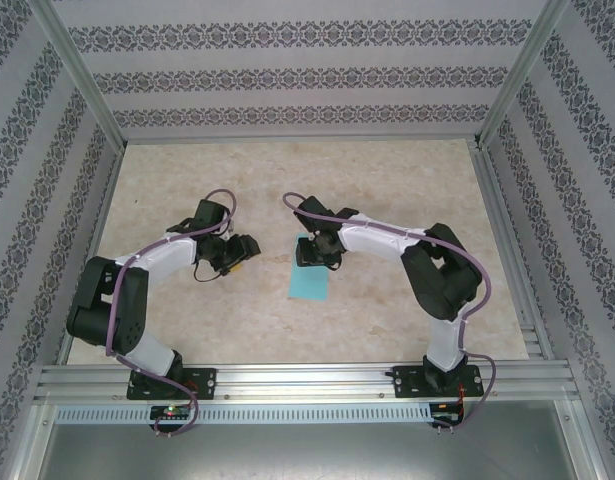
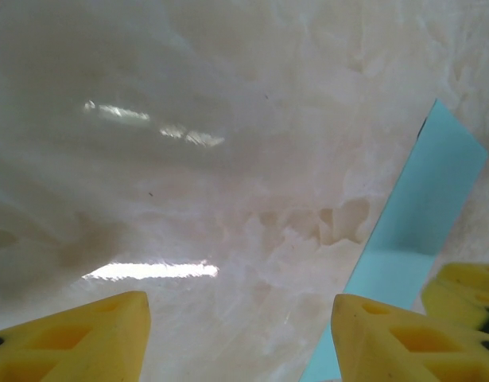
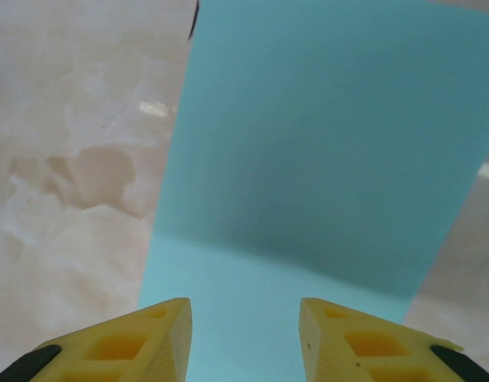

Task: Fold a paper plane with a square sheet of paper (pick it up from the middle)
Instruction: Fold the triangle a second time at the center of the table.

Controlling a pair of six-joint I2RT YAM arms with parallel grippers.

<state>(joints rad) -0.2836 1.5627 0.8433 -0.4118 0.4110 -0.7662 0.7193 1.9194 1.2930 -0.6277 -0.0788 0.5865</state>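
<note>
Yellow right jaws stand parted above the turquoise-blue square sheet of paper [image 3: 324,143], creased once, on the pale marbled desk [image 1: 387,180]; left jaws gape empty at its 9 o'clock. Most folds apparently remain.

Smooth matt sheet of paper [image 3: 324,159], glossy marble-look table [image 2: 188,239], yellow plastic end effector fingers [image 3: 125,348], metal frame rail [image 1: 307,378]

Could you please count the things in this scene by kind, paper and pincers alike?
turquoise paper sheet: 1
pincers, left pincer and right pincer: 2
Total: 3
</note>
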